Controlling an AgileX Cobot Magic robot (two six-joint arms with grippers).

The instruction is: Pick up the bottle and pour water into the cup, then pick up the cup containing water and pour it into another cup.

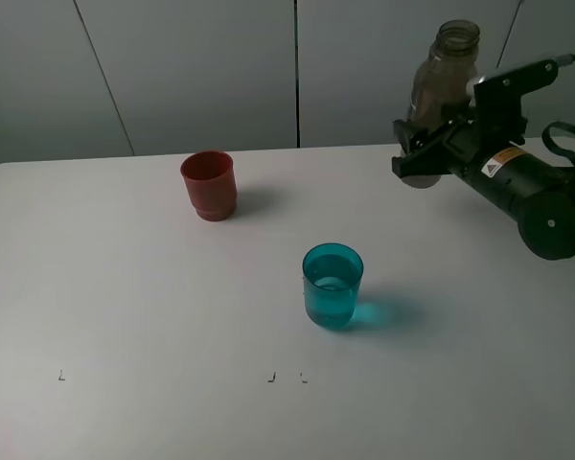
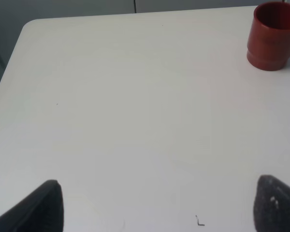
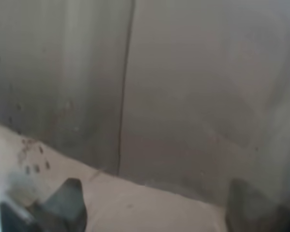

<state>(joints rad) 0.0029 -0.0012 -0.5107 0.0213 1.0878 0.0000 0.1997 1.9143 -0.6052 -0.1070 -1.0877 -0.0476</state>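
- right pincer is clamping shut on tall smoky grey-brown translucent plastic bottle, neck up, at far right of counter
- left pincer is gaping wide, holding nothing
- translucent teal plastic tumbler is standing mid-counter; opaque red-brown plastic cup is standing well apart, back-left

Hazy, blurred view. Gripper: two dark fingertips show, set apart from each other. Beyond them a pale worktop meets a grey panelled wall, with a dark seam running up it. Near one fingertip is a pale smear with dark specks; can't tell what it is.
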